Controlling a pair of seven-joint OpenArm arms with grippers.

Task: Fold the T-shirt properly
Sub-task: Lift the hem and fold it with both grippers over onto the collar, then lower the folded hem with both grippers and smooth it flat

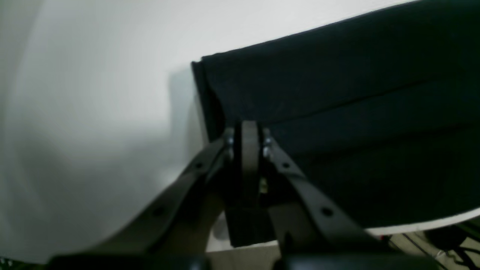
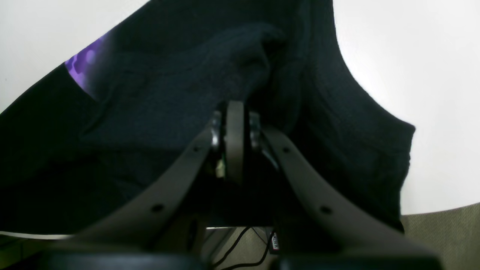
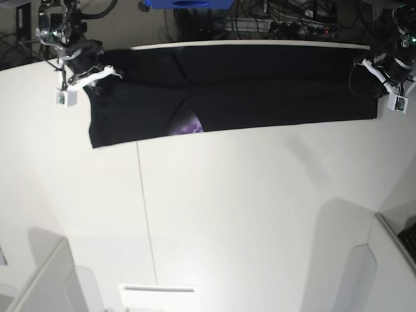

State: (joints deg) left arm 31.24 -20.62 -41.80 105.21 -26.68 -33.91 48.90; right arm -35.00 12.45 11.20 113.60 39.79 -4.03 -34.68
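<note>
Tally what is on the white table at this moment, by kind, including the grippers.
T-shirt, black with a purple print patch showing: 1
Grippers, right gripper and left gripper, each shut on the T-shirt: 2
Table, white: 1
Total: 4

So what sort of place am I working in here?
Probably a robotics lab or test bench: a plain white table, cables and electronics heaped behind it, and the T-shirt stretched along its far edge between two arms.
</note>
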